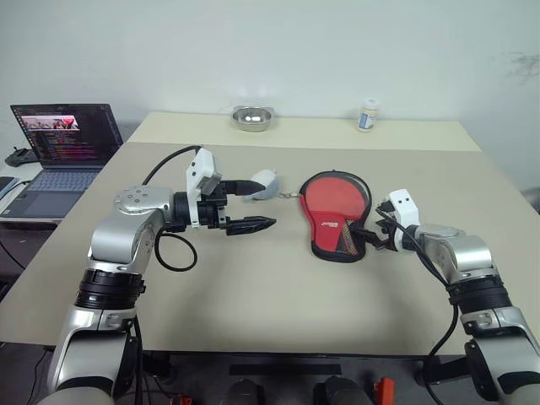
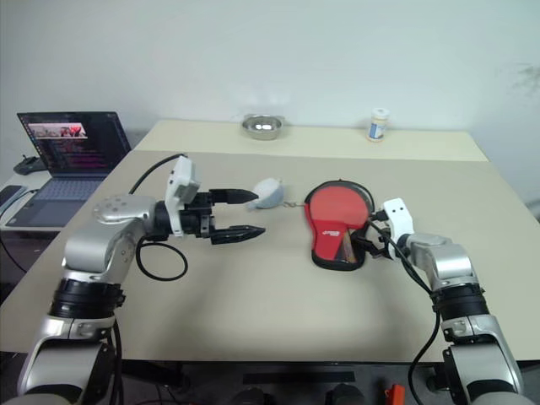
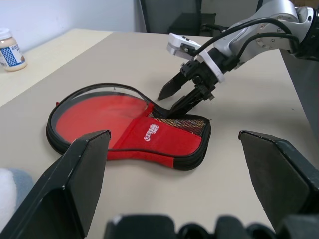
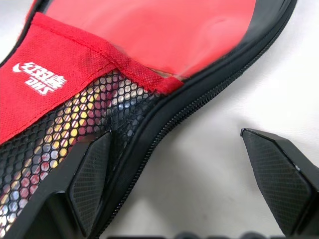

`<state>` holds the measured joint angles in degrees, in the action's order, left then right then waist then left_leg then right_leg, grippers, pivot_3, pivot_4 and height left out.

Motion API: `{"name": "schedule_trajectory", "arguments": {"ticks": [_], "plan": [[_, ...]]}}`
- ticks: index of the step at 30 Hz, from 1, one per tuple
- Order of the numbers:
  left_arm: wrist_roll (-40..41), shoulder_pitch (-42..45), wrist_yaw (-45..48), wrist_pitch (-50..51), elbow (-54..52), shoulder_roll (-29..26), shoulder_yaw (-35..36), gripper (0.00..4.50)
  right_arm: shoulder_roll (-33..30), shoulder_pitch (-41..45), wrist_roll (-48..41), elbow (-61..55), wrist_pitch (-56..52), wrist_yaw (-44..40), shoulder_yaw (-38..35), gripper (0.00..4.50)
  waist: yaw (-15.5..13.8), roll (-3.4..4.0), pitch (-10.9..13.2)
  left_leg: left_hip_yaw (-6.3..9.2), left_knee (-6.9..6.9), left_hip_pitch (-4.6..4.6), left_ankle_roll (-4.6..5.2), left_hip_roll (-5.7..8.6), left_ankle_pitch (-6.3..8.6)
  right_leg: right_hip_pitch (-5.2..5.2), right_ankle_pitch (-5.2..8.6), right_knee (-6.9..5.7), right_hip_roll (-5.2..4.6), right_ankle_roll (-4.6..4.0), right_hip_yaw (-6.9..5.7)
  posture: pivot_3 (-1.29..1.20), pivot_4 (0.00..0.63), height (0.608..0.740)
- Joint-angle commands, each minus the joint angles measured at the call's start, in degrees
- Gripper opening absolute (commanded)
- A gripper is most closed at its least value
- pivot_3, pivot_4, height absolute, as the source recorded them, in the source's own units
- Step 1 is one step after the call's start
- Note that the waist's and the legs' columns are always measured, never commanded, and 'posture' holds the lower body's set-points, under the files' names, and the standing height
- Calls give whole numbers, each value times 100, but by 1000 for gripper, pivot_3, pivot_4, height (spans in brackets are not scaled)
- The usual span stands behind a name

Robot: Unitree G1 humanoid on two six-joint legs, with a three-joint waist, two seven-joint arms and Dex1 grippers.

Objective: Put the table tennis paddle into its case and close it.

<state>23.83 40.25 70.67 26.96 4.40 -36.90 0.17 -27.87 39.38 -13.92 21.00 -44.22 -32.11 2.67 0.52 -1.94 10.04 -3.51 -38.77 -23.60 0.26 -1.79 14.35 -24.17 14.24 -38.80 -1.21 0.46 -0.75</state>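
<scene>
Paddle (image 1: 336, 196) is already inside the case (image 3: 149, 144): red face shows at the round end, and the handle looks to sit under the red flap and black mesh, though you can't see it clearly. Insertion looks done; closing is what's left. The zipper edge along the case's rim lies open and the round end is covered by a clear window.

Case lies flat on the bench (image 1: 278, 295), roughly centre, slightly toward your right arm. It's soft fabric, black-edged, white logo on the red panel.

Your right gripper (image 1: 377, 239) is at the case's narrow end with fingers apart, one finger (image 4: 92, 174) touching or just over the mesh edge, nothing clamped. Your left gripper (image 1: 249, 205) hovers well apart from the case, fingers wide, empty, close to a small grey-white pouch (image 1: 266, 184).
</scene>
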Motion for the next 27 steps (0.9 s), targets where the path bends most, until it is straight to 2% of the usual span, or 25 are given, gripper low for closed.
{"name": "schedule_trajectory", "arguments": {"ticks": [1, 6, 8, 11, 16, 24, 27], "plan": [[21, 165, 1, -107, -144, -40, -21, 4500, 216, 172, 291, 489, 154, 77, 215, 4453, 40, -4, -2, -4, 0, 7, 0, 0, 0, 2, 0, -4, 0, 0, 4, 0, 150, 740], [-20, 144, 7, -181, -132, -70, -67, 4500, 526, 533, 626, 1302, 465, -44, 475, 4453, 178, -13, -8, -12, 1, 43, 0, -2, 0, 22, 0, -14, 0, 1, 18, 0, 150, 740], [-18, 119, 4, -200, -142, -87, -76, 4500, 614, 625, 739, 1558, 553, -149, 583, 4453, 221, -15, -10, -12, 3, 84, -1, -9, 0, 60, 7, -13, 1, 9, 19, 0, 150, 740], [-10, 62, 19, -216, -177, -128, -65, 4500, 721, 678, 869, 1727, 640, -357, 723, 3884, 235, -17, -11, -10, 4, 107, -1, -21, 0, 80, 12, -13, 0, 14, 18, 0, 150, 740], [-6, -82, 42, -242, -215, -234, -43, 4500, 882, 678, 972, 1652, 612, -626, 859, 2342, 268, -18, -16, -18, 5, 111, -3, -44, 0, 80, 12, -13, 10, 10, 17, 0, 150, 740], [-21, -300, 103, -338, -151, -350, -37, 4500, 1136, 683, 890, 1330, 437, -638, 736, 2293, 285, -21, -17, -31, 14, 115, -4, -58, 1, 78, 18, -13, 14, -2, 17, 0, 150, 740], [-54, -550, 309, -596, -16, -538, 41, 4500, 1246, 550, 549, 129, -94, -775, 724, 2293, 301, -22, -17, -49, 43, 132, -5, -60, 0, 73, 24, -13, 13, -13, 30, 0, 150, 740]]}}
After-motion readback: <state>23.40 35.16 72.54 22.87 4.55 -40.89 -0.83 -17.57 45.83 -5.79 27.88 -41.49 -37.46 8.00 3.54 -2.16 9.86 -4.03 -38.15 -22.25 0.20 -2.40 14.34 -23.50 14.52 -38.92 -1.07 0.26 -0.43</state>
